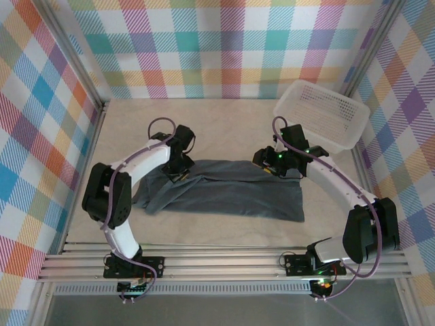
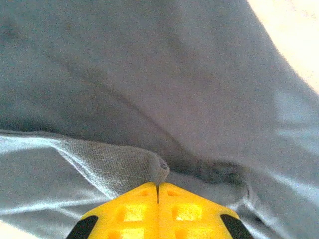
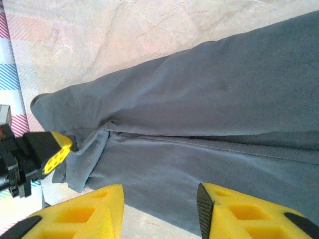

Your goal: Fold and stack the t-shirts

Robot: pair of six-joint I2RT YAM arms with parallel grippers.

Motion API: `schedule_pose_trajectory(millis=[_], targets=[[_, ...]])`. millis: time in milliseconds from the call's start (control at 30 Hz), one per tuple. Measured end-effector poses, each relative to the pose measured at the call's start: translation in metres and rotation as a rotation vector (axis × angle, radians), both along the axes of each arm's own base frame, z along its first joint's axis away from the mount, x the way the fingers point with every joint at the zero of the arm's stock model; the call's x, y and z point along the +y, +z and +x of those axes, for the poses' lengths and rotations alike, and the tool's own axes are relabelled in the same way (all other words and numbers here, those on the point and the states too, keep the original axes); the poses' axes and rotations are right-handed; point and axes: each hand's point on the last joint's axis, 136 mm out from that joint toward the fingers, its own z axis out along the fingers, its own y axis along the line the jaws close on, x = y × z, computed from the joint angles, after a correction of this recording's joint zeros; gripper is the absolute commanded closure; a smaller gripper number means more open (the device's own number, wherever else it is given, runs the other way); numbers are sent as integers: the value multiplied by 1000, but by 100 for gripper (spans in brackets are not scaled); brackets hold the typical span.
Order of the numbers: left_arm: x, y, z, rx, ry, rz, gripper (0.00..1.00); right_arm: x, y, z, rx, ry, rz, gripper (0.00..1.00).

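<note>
Left tool [image 2: 158, 186] is closed tight, yellow tips pressed together w/ a small ridge of t-shirt [image 2: 149, 74] hem pinched between them, so it grips the fabric. Right tool [image 3: 160, 199] is partly open, fingers apart w/ nothing between them, held over the shirt's far edge, not gripping. Left arm rises from its base at the near left, elbow out to the left, forearm reaching in toward centre, wrist tipped down onto the shirt's upper left part. Right arm has its elbow low at the near right, forearm running up and left, wrist bent down at the shirt's upper right corner, near the white basket [image 1: 323, 112]. T-shirt lies mid desk [image 1: 204, 122], spread left to right between both tools, bunched and creased at the left end
</note>
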Motion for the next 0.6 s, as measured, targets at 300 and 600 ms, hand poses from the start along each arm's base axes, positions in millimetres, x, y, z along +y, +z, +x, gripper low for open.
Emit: schedule_pose_trajectory(millis=[300,600], targets=[[-28,-13,-34,34,-36,-26,100,0,0,0,2,-2,1,56],[-65,-15,-53,29,-49,-62,100,0,0,0,2,-3,1,56]])
